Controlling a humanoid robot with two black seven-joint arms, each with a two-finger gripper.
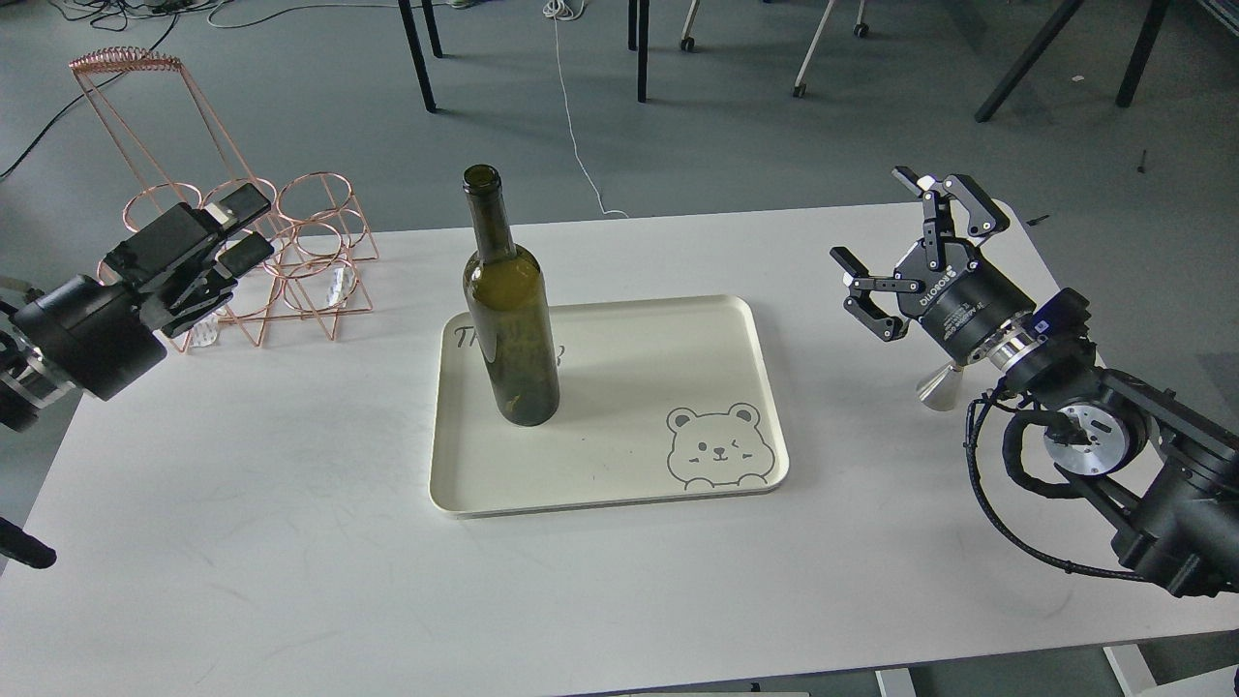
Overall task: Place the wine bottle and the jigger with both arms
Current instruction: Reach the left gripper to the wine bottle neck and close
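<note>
The wine bottle [510, 310] stands upright on the left part of a cream tray [678, 339] at the table's middle. The jigger [937, 385] stands on the table right of the tray; only its lower cone shows, the rest is hidden behind my right wrist. My right gripper [915, 247] is open and empty, hovering just above and behind the jigger with its fingers pointing up and away. My left gripper [237, 232] is seen side-on at the far left in front of the wire rack, fingers apart and empty, well left of the bottle.
A copper wire bottle rack [310, 242] stands at the table's back left corner, right behind my left gripper. A bear drawing [718, 445] marks the tray's front right corner. Chair and table legs stand on the floor beyond the far edge.
</note>
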